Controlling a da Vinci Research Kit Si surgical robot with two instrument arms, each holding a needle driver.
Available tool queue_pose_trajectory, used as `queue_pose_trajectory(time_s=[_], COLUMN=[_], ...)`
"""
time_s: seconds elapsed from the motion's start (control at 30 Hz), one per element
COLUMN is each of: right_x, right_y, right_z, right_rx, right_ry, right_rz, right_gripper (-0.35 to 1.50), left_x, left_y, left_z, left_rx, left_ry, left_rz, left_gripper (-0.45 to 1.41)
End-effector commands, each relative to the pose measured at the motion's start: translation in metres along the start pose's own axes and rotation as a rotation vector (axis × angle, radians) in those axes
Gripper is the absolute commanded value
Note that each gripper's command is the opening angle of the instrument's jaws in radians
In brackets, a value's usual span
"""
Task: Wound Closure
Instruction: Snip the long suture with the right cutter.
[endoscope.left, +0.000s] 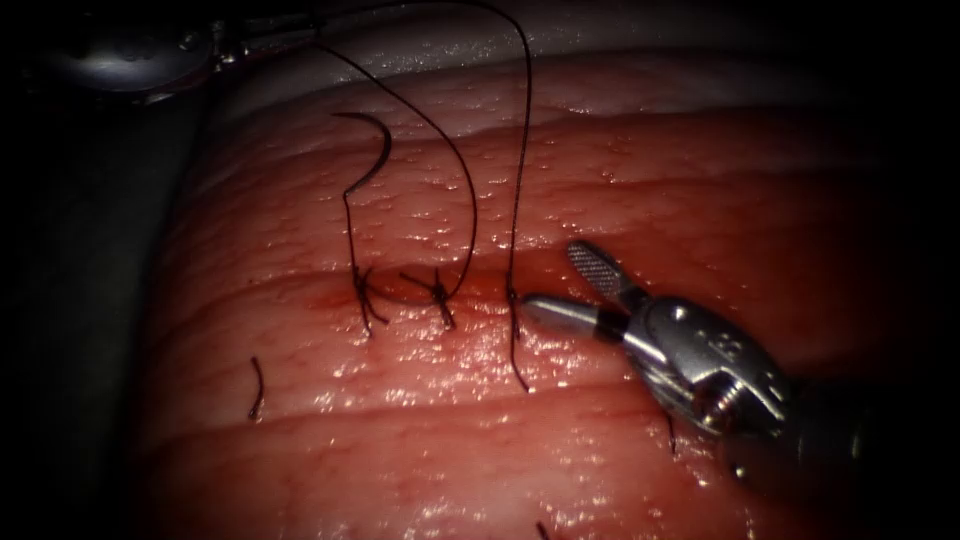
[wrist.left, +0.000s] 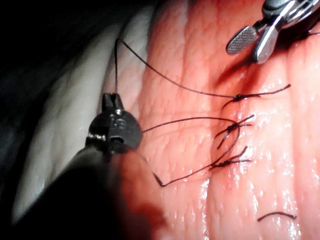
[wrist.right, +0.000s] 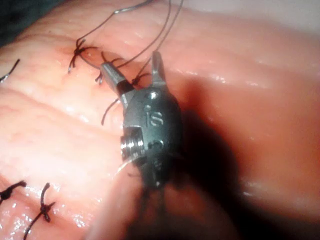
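lying free on tissue (endoscope.left: 700, 180), needle (endoscope.left: 372, 150); right tool (endoscope.left: 560, 285) gaping.

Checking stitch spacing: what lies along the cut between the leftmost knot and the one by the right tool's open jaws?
In the endoscope view, a middle knot sits between the leftmost knot and the rightmost knot, beside the right tool.

Endoscope overhead-front; wrist views close, sharing the sutured cut (endoscope.left: 440, 290).

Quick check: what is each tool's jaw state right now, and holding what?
Left tool: shut on the thread.
Right tool: open, holding nothing, beside the rightmost stitch.
Needle: lying free on the tissue.
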Motion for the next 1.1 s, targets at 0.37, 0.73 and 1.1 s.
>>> queue_pose_trajectory(time_s=[0.37, 0.73, 1.1], right_x=[-0.002, -0.0028, -0.0028], right_y=[-0.0012, -0.0009, -0.0005], right_z=[0.0051, 0.0086, 0.0093], right_rx=[-0.051, -0.099, -0.107], right_ry=[-0.062, -0.054, -0.06], right_rz=[-0.006, -0.039, -0.087], right_gripper=[0.73, 0.71, 0.57], left_x=[0.0077, 0.0097, 0.0115], left_y=[0.001, 0.0016, 0.0019], left_z=[-0.0032, -0.0044, -0.0058], left_rx=[0.006, -0.013, -0.018], left_ry=[0.047, 0.095, 0.102], left_rz=[0.027, 0.034, 0.052], left_gripper=[-0.45, -0.45, -0.45])
